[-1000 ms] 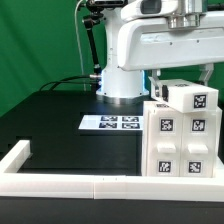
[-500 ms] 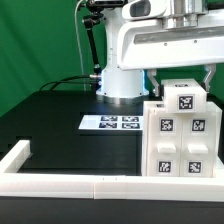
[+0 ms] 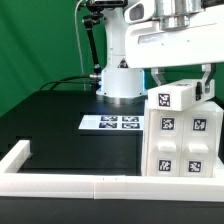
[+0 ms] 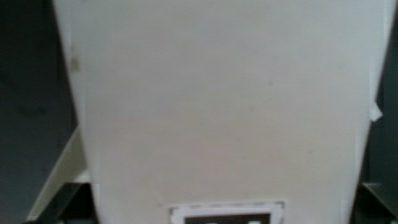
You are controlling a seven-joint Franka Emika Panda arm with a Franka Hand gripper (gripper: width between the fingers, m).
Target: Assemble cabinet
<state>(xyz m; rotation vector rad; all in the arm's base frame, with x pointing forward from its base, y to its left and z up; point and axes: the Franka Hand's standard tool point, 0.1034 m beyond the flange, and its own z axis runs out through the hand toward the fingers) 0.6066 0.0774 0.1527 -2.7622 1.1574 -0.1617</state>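
The cabinet body point(image 3: 182, 145), a large white box with several black-and-white tags on its face, stands at the exterior view's right on the black table. A smaller white tagged block point(image 3: 178, 97) sits tilted over its top. My gripper point(image 3: 184, 88) comes down from above with a finger on each side of this block and is shut on it. In the wrist view a white panel point(image 4: 222, 100) of the block fills nearly the whole picture, with a tag point(image 4: 226, 213) at its edge. My fingertips show at the bottom corners there.
The marker board point(image 3: 118, 123) lies flat on the black table in front of the robot base point(image 3: 120, 80). Low white border rails point(image 3: 60, 183) run along the table's near edge and left corner. A green curtain hangs behind.
The white block in my gripper has turned in place and tilted. The arm has turned with it. The cabinet body has not moved.
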